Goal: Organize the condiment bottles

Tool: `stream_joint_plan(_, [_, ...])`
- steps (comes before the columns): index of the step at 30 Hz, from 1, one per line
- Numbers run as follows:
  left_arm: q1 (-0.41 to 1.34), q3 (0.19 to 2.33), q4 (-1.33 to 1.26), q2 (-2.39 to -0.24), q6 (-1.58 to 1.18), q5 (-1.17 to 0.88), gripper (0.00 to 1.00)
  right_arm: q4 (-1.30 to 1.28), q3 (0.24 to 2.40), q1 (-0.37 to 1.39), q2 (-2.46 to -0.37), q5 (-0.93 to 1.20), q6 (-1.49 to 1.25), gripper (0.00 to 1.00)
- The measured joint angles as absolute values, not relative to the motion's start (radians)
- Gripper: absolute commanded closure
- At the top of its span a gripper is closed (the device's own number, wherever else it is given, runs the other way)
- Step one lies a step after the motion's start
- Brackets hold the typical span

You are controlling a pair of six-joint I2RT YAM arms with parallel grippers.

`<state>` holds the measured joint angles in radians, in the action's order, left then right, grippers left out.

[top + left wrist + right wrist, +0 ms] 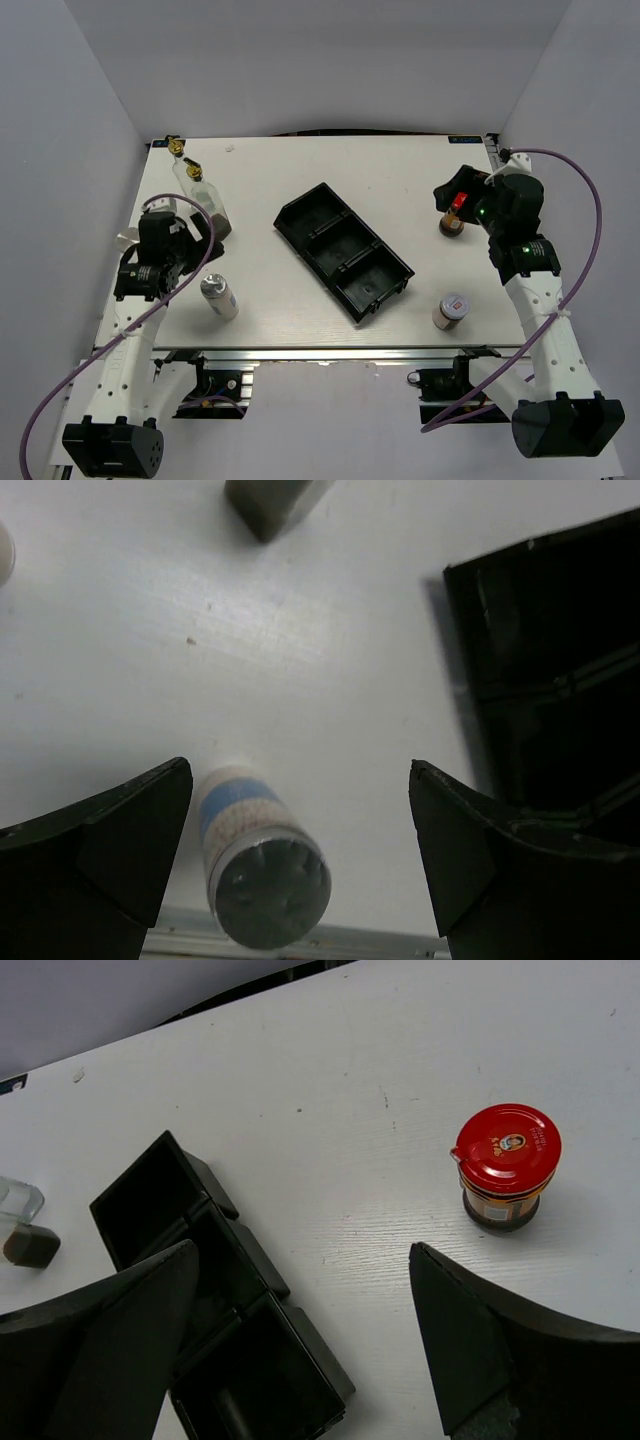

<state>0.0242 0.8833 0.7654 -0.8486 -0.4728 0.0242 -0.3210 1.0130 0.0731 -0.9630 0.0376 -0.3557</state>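
Observation:
Two tall clear glass bottles [203,195] with gold spouts stand at the far left. A silver-capped shaker [219,296] stands near the front left edge. In the left wrist view the shaker [262,855] sits between my open left gripper's [300,825] jaws, close to the left finger. In the top view the left gripper [203,243] hangs between the bottles and the shaker. The red-capped brown jar [453,222] stands at the right, just under my open, empty right gripper [457,193]. In the right wrist view the jar [505,1165] lies beyond the right finger. A white-and-red-lidded small jar [451,310] stands front right.
A long black three-compartment tray [342,250] lies diagonally mid-table, with nothing in it; it also shows in the left wrist view [545,680] and the right wrist view [215,1310]. A bottle base [270,500] shows at the top of the left wrist view. The table's front edge [380,942] is close in front of the shaker.

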Motion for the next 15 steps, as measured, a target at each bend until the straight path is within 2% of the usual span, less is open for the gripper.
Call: stream_joint_plan(15, [0.024, 0.804, 1.065, -0.817, -0.406, -0.115, 0.02, -0.278, 0.965, 0.073, -0.962, 0.155, -0.325, 0.10])
